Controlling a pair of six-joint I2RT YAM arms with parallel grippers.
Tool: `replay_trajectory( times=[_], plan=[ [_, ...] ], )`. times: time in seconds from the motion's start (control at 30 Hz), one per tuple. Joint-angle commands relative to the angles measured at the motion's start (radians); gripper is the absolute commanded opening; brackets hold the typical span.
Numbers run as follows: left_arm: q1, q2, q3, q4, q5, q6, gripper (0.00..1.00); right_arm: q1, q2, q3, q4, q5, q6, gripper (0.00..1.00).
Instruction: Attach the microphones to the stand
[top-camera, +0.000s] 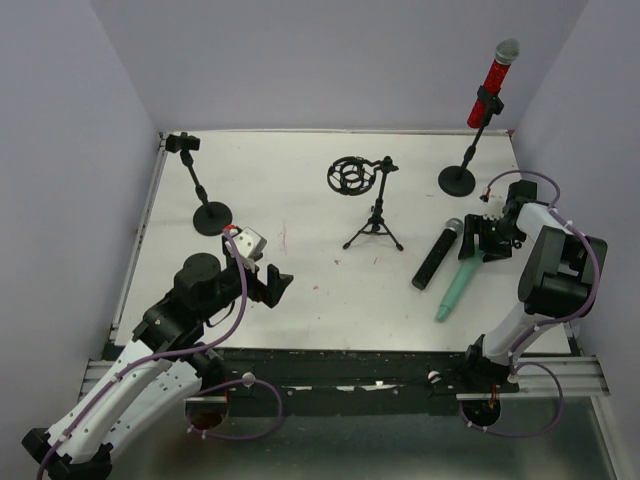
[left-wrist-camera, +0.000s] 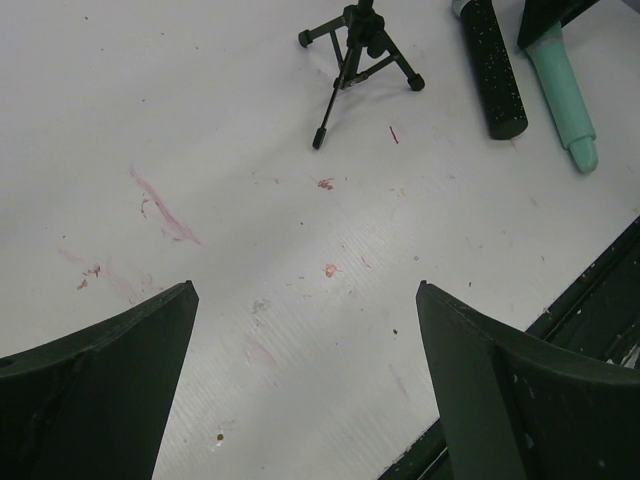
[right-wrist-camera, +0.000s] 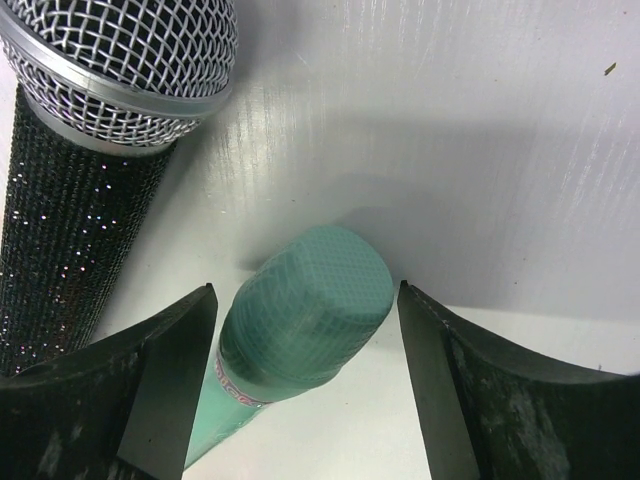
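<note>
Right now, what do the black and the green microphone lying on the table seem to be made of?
The black microphone: a woven silvery wire mesh head, likely metal, on a black glitter-speckled body, material unclear. The mint-green microphone: matte head with a fine grid texture, probably painted mesh or plastic.

No text, brand, number or sign can be read on anything in view. The mint-green microphone (right-wrist-camera: 300, 310) has a pale band below its head with small pinkish marks, too blurred to make out. The black microphone (right-wrist-camera: 70, 230) shows only glitter specks.
</note>
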Motion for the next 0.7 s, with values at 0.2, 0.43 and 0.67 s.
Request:
replay_trajectory(
  times=[0.2,0.43,0.67],
  plan=[
    [0.004,-0.007,0.001,-0.019,-0.013,0.01,0.98,0.002,-0.002,-0.038,0.036,-0.019,0.029,0.81],
    [0.006,-0.01,0.003,-0.019,-0.017,0.01,0.98,0.002,-0.002,-0.049,0.05,-0.053,0.048,0.81],
    [0.006,-0.013,0.004,-0.02,-0.019,0.01,0.98,0.002,0.004,-0.064,0.074,-0.062,0.063,0.76]
  ],
)
